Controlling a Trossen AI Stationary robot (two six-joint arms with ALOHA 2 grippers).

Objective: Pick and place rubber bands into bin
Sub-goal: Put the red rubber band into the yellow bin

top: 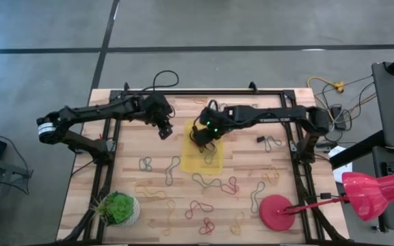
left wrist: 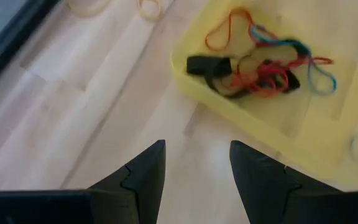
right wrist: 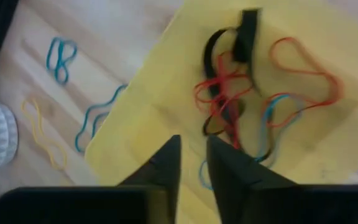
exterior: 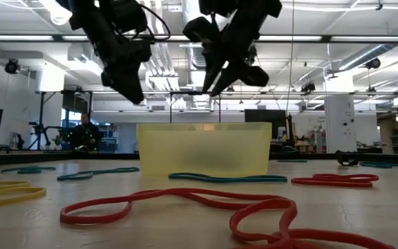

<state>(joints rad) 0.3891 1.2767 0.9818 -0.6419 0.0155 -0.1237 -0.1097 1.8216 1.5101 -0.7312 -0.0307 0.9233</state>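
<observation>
1. The bin (top: 201,164), a shallow translucent yellow tray, sits flat near the table's middle.
2. A tangle of rubber bands (right wrist: 241,93), red, black and blue, lies inside it.
3. More loose loops (top: 211,183), red, yellow, green and blue-grey, lie scattered flat around it.

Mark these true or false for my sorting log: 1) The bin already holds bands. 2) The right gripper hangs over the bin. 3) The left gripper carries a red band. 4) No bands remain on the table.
1) True: the bin holds a tangle of rubber bands.
2) True: the right gripper is above the bin.
3) False: the left gripper is open and empty, beside the bin.
4) False: a red band and others lie on the table.
</observation>
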